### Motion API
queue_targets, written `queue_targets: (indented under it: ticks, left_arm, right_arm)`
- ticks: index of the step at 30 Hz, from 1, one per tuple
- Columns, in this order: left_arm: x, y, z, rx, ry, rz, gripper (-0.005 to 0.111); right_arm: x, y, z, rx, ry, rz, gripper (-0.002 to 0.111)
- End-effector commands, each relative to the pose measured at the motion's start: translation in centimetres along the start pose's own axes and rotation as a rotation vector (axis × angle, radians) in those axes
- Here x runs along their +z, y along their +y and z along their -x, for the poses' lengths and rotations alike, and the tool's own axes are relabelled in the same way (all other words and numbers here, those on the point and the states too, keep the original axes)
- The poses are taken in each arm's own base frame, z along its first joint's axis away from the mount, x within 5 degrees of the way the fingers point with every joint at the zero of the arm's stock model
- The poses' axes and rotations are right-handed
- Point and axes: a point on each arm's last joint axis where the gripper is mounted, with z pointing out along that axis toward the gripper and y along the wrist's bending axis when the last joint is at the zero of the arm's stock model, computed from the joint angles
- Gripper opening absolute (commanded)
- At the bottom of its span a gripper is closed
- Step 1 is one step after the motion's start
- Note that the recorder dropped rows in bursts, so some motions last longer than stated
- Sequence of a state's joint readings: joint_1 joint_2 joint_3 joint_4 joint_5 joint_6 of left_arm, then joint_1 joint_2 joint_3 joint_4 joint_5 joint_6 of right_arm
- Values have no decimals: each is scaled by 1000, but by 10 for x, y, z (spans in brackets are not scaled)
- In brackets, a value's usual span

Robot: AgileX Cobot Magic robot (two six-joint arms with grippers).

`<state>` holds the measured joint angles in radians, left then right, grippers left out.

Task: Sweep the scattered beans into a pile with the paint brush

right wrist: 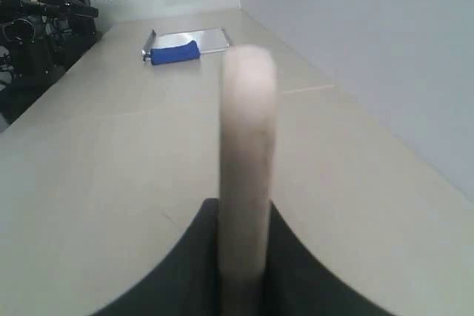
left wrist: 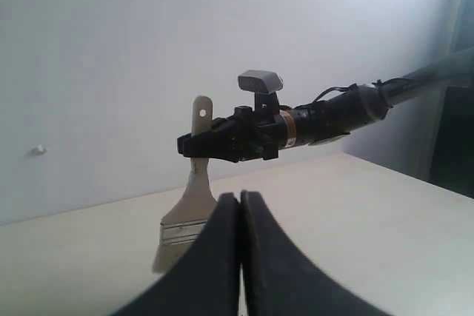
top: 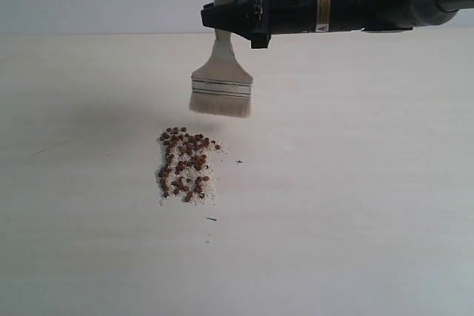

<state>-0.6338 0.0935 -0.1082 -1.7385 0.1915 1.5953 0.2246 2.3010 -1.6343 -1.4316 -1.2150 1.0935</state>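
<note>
The beans [top: 185, 164], small reddish-brown ones mixed with white grains, lie in one patch on the pale table. Behind and above them hangs the paint brush [top: 221, 83], bristles down and clear of the table. My right gripper [top: 222, 14] reaches in from the right and is shut on its wooden handle [right wrist: 246, 160], below the hole at the end. The brush [left wrist: 187, 212] and that gripper [left wrist: 200, 146] also show in the left wrist view. My left gripper [left wrist: 240, 201] is shut and empty, out of the exterior view.
The table [top: 355, 183] is pale wood-grain with a white wall behind. A small dark speck [top: 239, 161] and a thin sliver [top: 212, 219] lie near the beans. Far off, a metal tray with a blue object [right wrist: 175, 52] sits on the table.
</note>
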Motion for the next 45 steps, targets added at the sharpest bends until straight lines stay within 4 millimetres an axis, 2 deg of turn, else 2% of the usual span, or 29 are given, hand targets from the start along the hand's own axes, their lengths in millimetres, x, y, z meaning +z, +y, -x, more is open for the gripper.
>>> queue_targets:
  ticks: [1,17,23,30,35,41,45]
  left_arm:
    - [-1,0,-1,-8,-3,-1,0]
    - [-1,0,-1,-8,-3,-1,0]
    - [-1,0,-1,-8,-3,-1,0]
    - [-1,0,-1,-8,-3,-1,0]
    - [-1,0,-1,-8,-3,-1,0]
    - [-1,0,-1,-8,-3,-1,0]
    - [-1,0,-1,-8,-3,-1,0]
  right_arm:
    - [2,2,6,-97,-36,-6,0]
    - [7,-10,-25,-37,-81,-54,0]
    - [16,-8,-22,-46,-127,-66,0]
    - [33,4,-19,-100,-36,43,0]
    - [39,2,-15,-115,-41,36,0]
    - [44,-5,-25,-108,-40,32,0]
    - [51,-2,-33,-101,-34,59,0]
